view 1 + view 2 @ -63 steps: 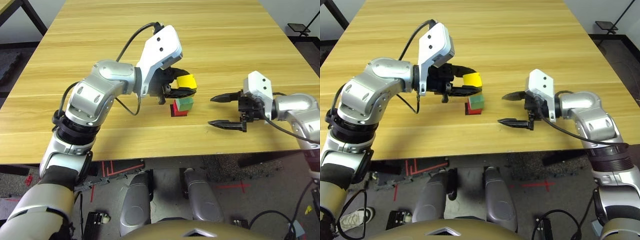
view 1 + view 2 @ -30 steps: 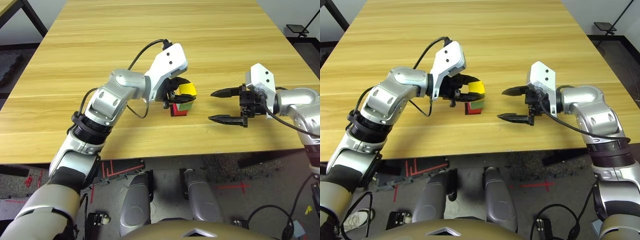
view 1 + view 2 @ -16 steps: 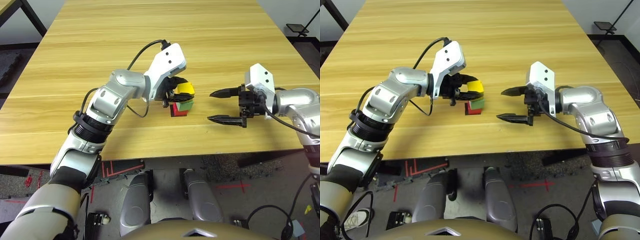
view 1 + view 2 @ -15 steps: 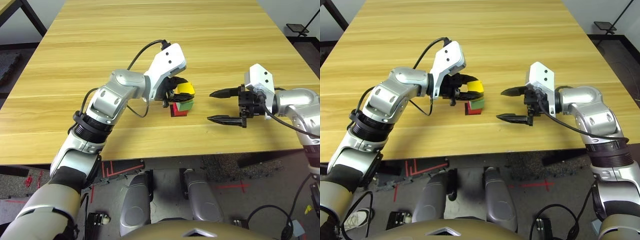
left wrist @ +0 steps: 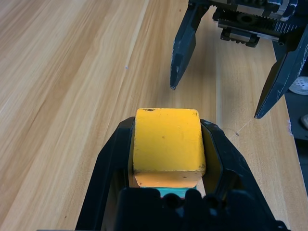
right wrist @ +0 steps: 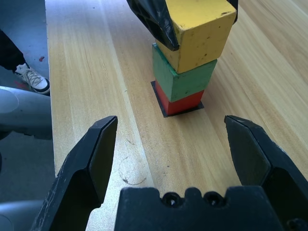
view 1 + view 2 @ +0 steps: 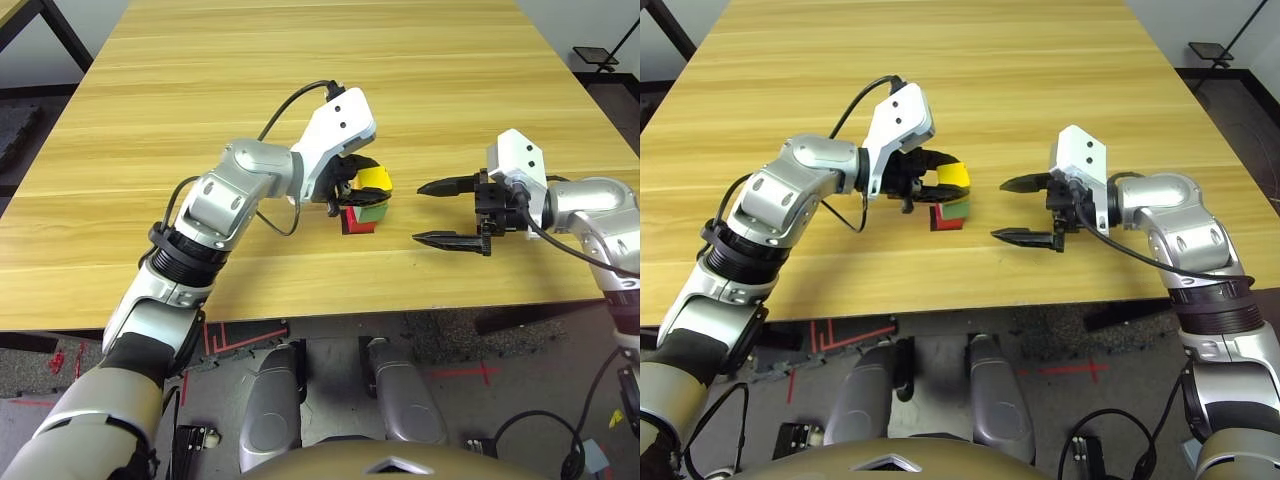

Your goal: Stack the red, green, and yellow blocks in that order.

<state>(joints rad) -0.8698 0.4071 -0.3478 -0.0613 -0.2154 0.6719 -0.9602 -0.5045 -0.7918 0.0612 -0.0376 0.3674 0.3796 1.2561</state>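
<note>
We are observing the yellow block (image 6: pixel 198 30) sitting on the green block (image 6: pixel 180 79), skewed off square, with the red block (image 6: pixel 179 102) beneath on a black patch (image 6: pixel 163 112). The left gripper (image 5: pixel 166 159) is clamping the yellow block. The right gripper (image 7: pixel 435 212) is hanging beside the stack, fingers spread, holding nothing, above the table (image 7: pixel 300 80).

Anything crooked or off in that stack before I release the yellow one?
Yes. The yellow block, gripped by the left gripper, sits twisted and offset on the green block, overhanging one side. Green on the red block is slightly skewed too. The right gripper waits open beside.
</note>
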